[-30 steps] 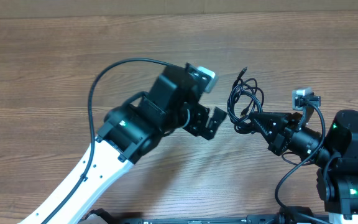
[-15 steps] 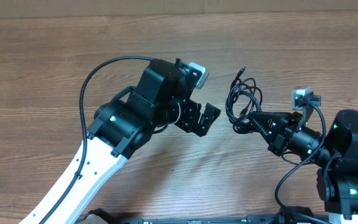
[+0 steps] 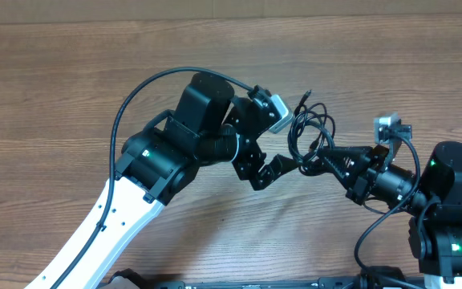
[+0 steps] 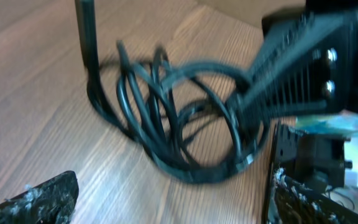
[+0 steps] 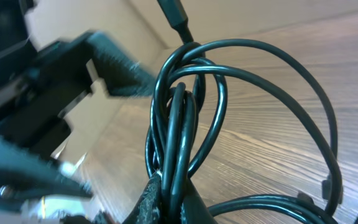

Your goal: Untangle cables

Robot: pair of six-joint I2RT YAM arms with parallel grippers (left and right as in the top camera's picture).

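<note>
Swung in closer, the left gripper [image 4: 166,202] faces the cables [image 3: 313,128] with jaws wide apart; the right gripper [image 3: 310,160] pinches the bundle between them; next, likely seize one loop and pull.

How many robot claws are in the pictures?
2. The left black two-finger gripper is open, just left of the thin black tangled cables. The right black gripper, on the right side, is shut on those cables.
</note>
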